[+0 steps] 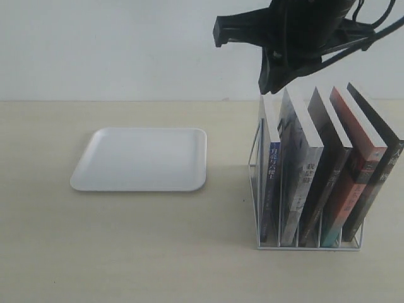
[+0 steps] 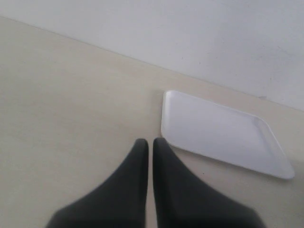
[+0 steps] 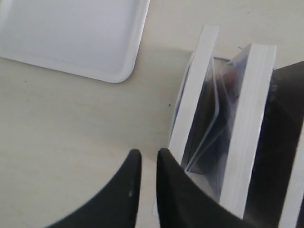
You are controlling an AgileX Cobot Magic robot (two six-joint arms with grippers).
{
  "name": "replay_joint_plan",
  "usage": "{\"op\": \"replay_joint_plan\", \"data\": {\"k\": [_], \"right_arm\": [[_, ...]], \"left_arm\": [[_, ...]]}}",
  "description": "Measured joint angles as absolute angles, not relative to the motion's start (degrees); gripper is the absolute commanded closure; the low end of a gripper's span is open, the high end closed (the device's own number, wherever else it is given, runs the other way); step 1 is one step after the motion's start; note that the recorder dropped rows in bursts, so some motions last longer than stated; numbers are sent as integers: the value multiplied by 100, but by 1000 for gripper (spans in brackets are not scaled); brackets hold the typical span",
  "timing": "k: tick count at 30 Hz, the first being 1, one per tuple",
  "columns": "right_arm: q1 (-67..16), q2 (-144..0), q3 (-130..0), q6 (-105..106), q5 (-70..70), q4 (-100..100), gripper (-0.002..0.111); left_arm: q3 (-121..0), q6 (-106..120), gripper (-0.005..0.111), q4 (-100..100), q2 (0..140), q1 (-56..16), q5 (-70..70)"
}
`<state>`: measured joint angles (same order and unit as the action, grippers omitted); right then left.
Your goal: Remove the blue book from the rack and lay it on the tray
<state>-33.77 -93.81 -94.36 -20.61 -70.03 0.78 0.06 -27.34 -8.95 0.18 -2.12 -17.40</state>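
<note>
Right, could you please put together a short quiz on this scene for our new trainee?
1. True or false: the tray holds no book.
2. Where in the rack does the blue book stand? A) the end nearest the tray B) the middle C) the end farthest from the tray
3. How many books stand in the rack in all?
Key: 1 true; 2 A; 3 five.
</note>
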Motion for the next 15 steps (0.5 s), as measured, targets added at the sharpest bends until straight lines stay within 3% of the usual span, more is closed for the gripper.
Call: {"op": "replay_joint_plan", "data": {"k": [2,15], "right_arm": [[-3377,-9487,-9436,-2102,-7003,0,74],[-3377,-9651,-9436,-2427,-7003,0,75]], "left_arm": [[6,-2734,103,-895,18,-212,-1740],[6,-2734,103,-895,18,-212,-1740]]}}
